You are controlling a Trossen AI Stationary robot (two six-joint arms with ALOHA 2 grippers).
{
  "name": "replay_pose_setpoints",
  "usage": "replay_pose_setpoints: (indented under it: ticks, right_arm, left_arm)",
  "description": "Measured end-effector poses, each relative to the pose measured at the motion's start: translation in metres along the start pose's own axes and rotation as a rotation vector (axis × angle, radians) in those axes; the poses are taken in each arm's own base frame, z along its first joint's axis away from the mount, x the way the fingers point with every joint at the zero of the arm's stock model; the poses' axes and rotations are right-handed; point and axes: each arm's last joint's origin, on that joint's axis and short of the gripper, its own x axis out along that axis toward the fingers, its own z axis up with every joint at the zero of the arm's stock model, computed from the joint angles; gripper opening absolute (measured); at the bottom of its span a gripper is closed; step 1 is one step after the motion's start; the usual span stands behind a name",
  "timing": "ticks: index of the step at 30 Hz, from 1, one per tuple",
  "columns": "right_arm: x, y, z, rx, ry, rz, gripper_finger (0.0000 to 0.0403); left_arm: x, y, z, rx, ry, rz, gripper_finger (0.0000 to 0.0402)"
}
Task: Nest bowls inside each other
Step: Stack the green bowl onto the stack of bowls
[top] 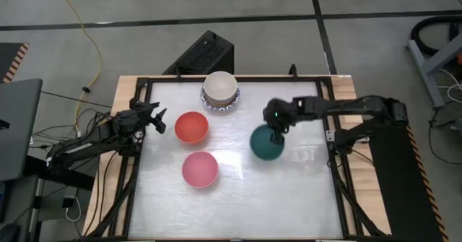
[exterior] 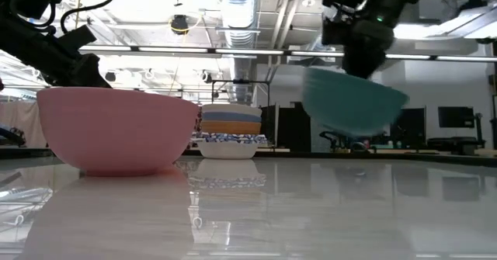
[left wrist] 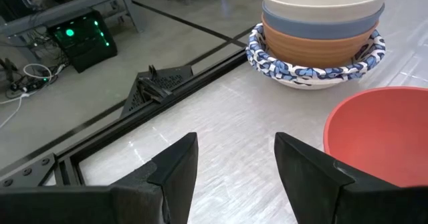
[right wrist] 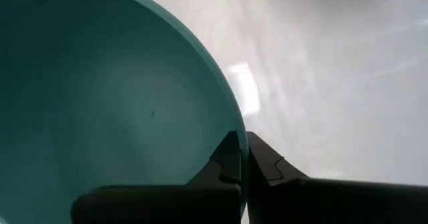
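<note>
The right gripper [right wrist: 242, 158] has its jaws clenched on the rim of the dark green bowl [top: 267, 144] — the low view alone shows it tilted, lifted clear of the tabletop [top: 289, 199]. The left gripper [left wrist: 235, 160] waits, jaws released, beside the red bowl [top: 191, 127] — its wrist view and the low view reveal cream, blue and orange bowls nested in the patterned stack [left wrist: 321, 37].

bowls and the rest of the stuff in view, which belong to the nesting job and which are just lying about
Job: green bowl in the right claw; red bowl; pink bowl; stack of bowls.

Lying about: black box; yellow cable; laptop.
</note>
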Motion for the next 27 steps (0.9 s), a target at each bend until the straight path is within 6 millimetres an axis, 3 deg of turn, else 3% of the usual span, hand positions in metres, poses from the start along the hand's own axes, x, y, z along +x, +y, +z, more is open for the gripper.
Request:
replay_pose_setpoints:
  ticks: [11, 16, 22, 27]
  right_arm:
    - [-0.055, -0.046, 0.054, -0.127, -0.279, -0.131, 0.001]
    - [-0.065, -0.06, 0.071, -0.161, -0.339, -0.18, 0.001]
    - [-0.032, -0.082, 0.103, -0.213, -0.199, -0.188, 0.001]
    - [-0.015, -0.101, 0.141, -0.294, -0.138, -0.198, 0.001]
  left_arm:
    - [0.0, 0.0, 0.0, 0.0, -0.001, 0.0, 0.019]
    - [0.0, 0.0, 0.0, 0.0, 0.0, -0.001, 0.019]
    - [0.0, 0.0, 0.0, 0.0, 0.0, 0.0, 0.019]
    - [0.0, 0.001, 0.0, -0.048, -0.003, 0.031, 0.019]
